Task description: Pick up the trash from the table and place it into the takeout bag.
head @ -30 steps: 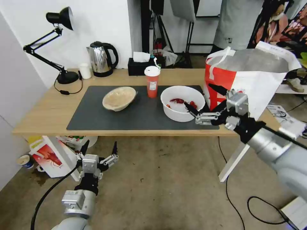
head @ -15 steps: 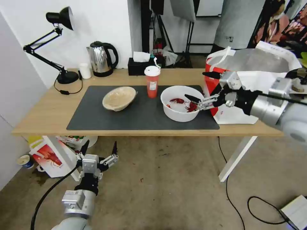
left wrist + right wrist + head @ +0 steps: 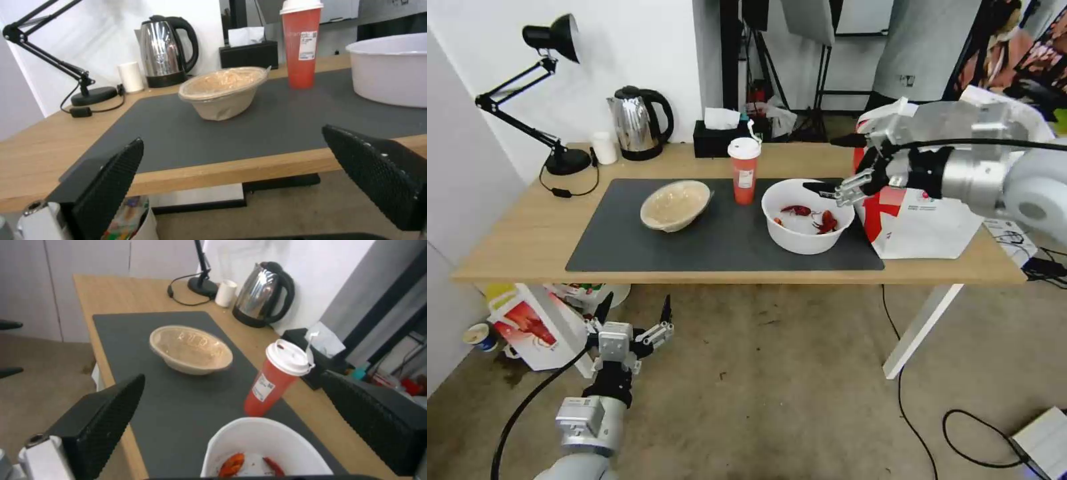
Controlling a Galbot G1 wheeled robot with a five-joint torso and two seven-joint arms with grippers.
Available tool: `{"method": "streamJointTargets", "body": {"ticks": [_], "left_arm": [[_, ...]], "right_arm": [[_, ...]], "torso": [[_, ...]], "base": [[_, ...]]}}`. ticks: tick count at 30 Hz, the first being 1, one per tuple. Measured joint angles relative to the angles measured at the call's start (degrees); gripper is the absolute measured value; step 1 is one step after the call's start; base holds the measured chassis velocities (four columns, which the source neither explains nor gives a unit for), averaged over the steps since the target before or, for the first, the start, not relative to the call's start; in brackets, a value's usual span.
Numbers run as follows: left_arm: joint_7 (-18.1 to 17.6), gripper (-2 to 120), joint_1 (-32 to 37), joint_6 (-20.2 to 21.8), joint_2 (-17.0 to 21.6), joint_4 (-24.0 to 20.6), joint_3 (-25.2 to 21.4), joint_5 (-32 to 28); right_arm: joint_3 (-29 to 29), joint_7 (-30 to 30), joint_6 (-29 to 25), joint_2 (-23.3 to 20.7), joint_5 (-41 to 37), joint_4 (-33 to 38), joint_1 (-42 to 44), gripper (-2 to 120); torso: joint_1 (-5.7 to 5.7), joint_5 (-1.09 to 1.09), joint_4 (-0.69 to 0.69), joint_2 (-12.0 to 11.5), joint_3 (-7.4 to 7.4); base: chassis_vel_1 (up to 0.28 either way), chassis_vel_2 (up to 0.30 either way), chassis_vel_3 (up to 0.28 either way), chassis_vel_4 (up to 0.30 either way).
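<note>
The table (image 3: 514,247) is light wood and carries a dark grey mat (image 3: 720,243). Directly on the wood stand a black desk lamp (image 3: 564,160), a small white cup (image 3: 604,147), a steel kettle (image 3: 639,123), a black tissue box (image 3: 715,141) and the takeout bag (image 3: 920,223).

A makeshift studio or lab room set up like an office corner
A desk (image 3: 527,233) with a lamp (image 3: 550,40) and kettle (image 3: 639,123) along its back edge; bare concrete floor (image 3: 774,400) with loose cables (image 3: 960,440); light stands (image 3: 820,60) behind
</note>
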State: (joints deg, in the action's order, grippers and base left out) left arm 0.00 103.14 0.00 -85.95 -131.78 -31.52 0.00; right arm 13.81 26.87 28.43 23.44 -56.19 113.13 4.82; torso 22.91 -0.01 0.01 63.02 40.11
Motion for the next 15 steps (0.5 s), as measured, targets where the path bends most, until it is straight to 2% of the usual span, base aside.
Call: {"method": "streamJointTargets", "body": {"ticks": [2, 9, 15], "left_arm": [[0.00, 100, -0.01, 0.00, 0.00, 0.00, 0.00, 0.00], [0.00, 100, 0.00, 0.00, 0.00, 0.00, 0.00, 0.00], [0.00, 100, 0.00, 0.00, 0.00, 0.00, 0.00, 0.00]], "right_arm": [[3.41, 1.64, 0.01, 0.30, 0.83, -1.57, -3.46, 100], [8.77, 4.79, -0.50, 0.26, 2.87, -3.77, -7.48, 100], [15.47, 7.77, -4.09, 1.47, 3.46, -6.68, -13.90, 100]], "torso": [[0.00, 0.00, 0.00, 0.00, 0.00], [0.00, 0.01, -0.02, 0.00, 0.00], [0.00, 0.03, -0.01, 0.00, 0.00]], "base": [[0.000, 0.000, 0.000, 0.000], [0.000, 0.000, 0.000, 0.000], [0.000, 0.000, 0.000, 0.000]]}}
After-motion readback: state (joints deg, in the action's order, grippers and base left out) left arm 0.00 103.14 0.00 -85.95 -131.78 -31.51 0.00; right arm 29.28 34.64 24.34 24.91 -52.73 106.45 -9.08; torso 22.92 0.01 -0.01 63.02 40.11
